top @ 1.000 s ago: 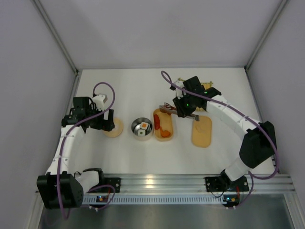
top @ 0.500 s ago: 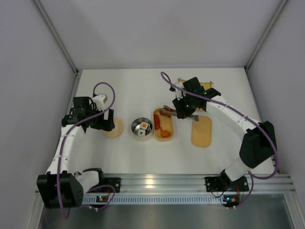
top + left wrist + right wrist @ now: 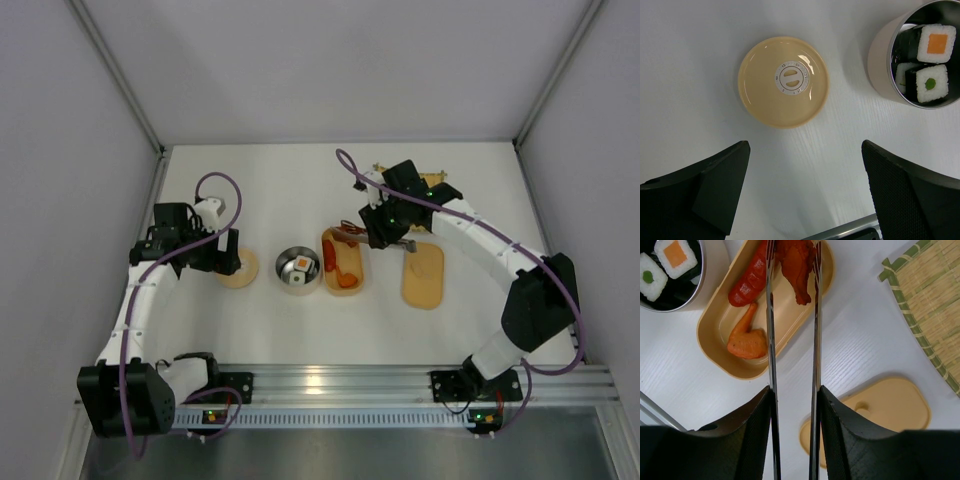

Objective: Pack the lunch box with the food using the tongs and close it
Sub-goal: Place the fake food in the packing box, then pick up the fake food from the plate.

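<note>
The orange-tan lunch box (image 3: 343,262) (image 3: 735,352) holds food: a red sausage (image 3: 748,280) and an orange wing piece (image 3: 746,341). My right gripper (image 3: 387,222) (image 3: 795,390) is shut on the grey metal tongs (image 3: 770,340), whose arms reach over the box's far end. A red-brown drumstick (image 3: 797,265) sits between the tong tips there; whether it is still pinched I cannot tell. The oval lid (image 3: 423,275) (image 3: 885,410) lies right of the box. My left gripper (image 3: 222,255) (image 3: 805,145) is open above the table with nothing in it.
A metal cup (image 3: 298,268) (image 3: 880,55) with sushi rolls (image 3: 935,42) (image 3: 675,255) stands left of the box. A round tan lid (image 3: 238,268) (image 3: 783,82) lies under the left gripper. A bamboo mat (image 3: 436,180) (image 3: 927,300) sits at the back right.
My right gripper has shifted slightly toward the far side with the tongs, and the tong arms have spread a little. The left arm has not moved.
</note>
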You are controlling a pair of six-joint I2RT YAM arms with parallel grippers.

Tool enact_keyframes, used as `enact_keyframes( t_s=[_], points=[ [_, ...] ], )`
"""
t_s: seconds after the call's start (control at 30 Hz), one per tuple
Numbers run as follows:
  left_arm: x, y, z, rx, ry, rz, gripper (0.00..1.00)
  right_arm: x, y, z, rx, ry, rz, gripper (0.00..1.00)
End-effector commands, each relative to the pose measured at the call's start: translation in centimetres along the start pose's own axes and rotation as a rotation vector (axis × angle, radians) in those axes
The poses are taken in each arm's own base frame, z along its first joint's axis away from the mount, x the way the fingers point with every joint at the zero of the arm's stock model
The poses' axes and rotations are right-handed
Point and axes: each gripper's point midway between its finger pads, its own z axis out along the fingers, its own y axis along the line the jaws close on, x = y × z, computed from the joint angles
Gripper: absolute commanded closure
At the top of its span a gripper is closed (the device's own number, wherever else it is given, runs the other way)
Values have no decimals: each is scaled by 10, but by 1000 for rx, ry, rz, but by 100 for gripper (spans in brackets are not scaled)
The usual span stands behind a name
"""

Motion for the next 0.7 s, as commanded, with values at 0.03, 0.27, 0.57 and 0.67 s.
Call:
enact_keyframes(
  t_s=[0.03,0.27,0.57,0.67],
  points=[
    [-15,3,-4,-9,-49,16,2,-30,11,-13,-21,-73,-30,59],
    [-15,3,-4,-9,-48,18,2,-38,10,-24,-7,-107,-40,58],
    [-16,2,-6,-8,-55,19,2,-67,-63,-60,175,-258,115,61],
    [-15,1,-5,-1,-53,21,2,-69,-97,-62,247,-264,186,62]
  ],
)
